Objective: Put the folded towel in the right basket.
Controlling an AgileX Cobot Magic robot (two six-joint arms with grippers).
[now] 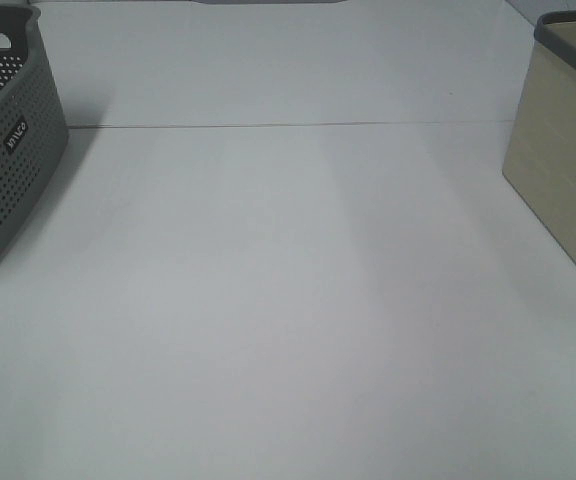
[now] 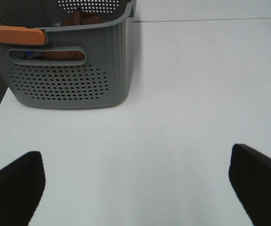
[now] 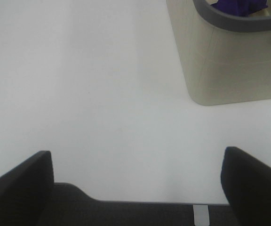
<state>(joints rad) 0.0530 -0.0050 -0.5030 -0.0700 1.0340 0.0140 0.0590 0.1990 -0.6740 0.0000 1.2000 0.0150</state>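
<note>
The right basket [image 1: 560, 130] is beige with a grey rim and stands at the table's right edge. In the right wrist view [image 3: 229, 66] a dark blue-purple cloth [image 3: 239, 5] lies inside it; only a small part shows, so I cannot tell its fold. No towel lies on the white table [image 1: 288, 300]. My right gripper [image 3: 135, 183] is open and empty, well above the table, apart from the beige basket. My left gripper [image 2: 135, 188] is open and empty, facing the grey basket [image 2: 69, 80]. Neither gripper shows in the exterior high view.
The grey perforated basket [image 1: 8, 170] stands at the table's left edge, with an orange handle [image 2: 13, 34] and brown items [image 2: 81, 19] inside. A thin seam [image 1: 288, 125] crosses the table at the back. The table's dark front edge [image 3: 140, 212] lies below the right gripper.
</note>
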